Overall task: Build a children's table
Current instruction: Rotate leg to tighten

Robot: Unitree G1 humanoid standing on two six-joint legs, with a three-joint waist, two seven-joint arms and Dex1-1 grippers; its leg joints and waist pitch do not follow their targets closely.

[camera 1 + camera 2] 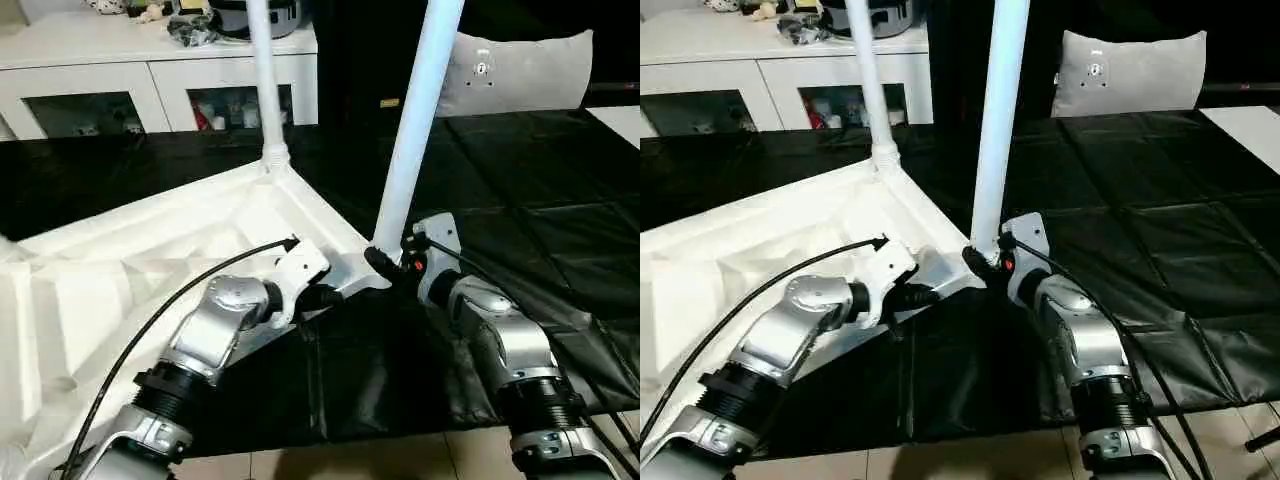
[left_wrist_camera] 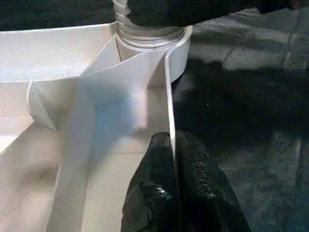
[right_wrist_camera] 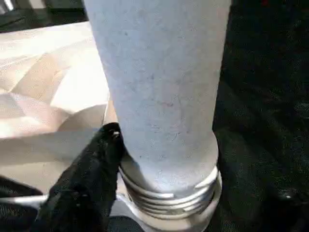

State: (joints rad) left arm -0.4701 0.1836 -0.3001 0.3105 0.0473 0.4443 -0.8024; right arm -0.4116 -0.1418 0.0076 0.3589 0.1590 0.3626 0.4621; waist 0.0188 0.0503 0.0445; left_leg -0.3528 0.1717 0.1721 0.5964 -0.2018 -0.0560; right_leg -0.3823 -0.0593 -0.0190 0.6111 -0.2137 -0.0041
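Tabletop (image 1: 150,260) upside down on black-matted table. Left tool (image 2: 174,188) pinched shut on its rim edge. Right tool (image 3: 159,169) clamps leg (image 1: 415,120) at near corner socket; open mat beyond.

Under me a black mat (image 1: 520,230) covers a table; the upturned tabletop (image 1: 150,270) lies on its left part
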